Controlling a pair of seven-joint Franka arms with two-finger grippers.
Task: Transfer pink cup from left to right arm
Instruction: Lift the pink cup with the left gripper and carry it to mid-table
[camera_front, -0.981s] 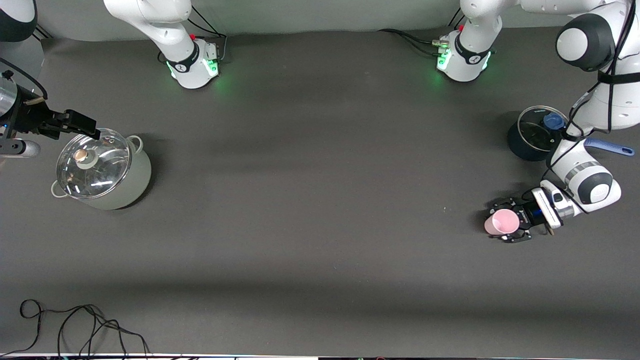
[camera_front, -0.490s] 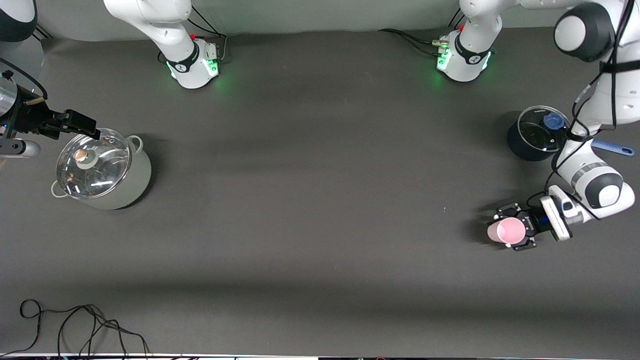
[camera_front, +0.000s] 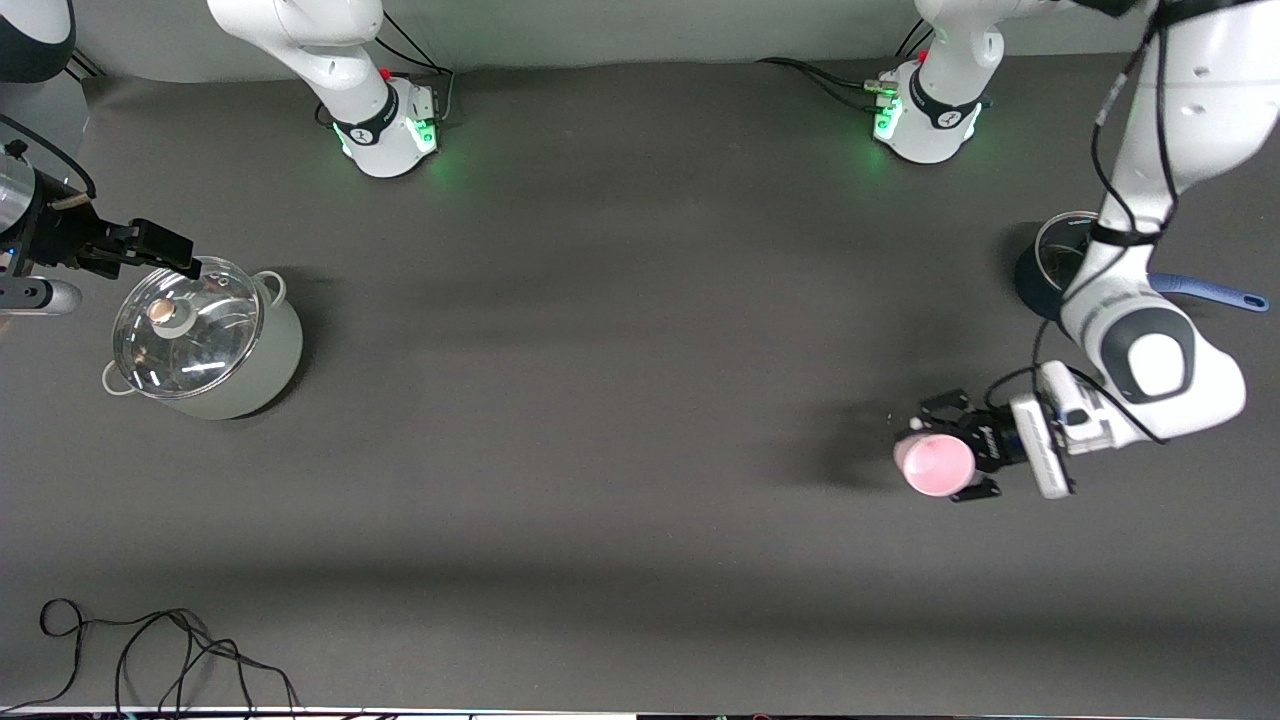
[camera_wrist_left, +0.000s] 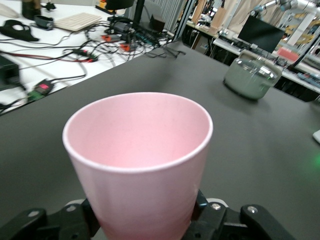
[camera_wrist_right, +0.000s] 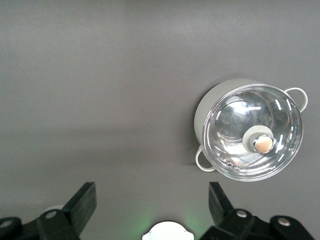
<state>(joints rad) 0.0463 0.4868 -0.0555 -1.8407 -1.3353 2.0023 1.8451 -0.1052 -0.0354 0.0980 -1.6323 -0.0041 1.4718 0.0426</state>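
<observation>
At lower right of front view, above bare table: left tool clamped low on pink cup, cup upright, mouth up, clear of surface. Left arm bent, wrist turned level, pointing toward frame centre. At upper left edge of frame: right tool spread wide, empty, waiting over rim of lidded grey pot. Risks, judged: grip near base leaves cup free to tip; tools well apart, long carry needed; right fingers could foul left linkage at handover.

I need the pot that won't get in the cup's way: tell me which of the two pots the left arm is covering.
The dark pot with the blue handle, at the left arm's end; the pale green pot shows whole.
</observation>
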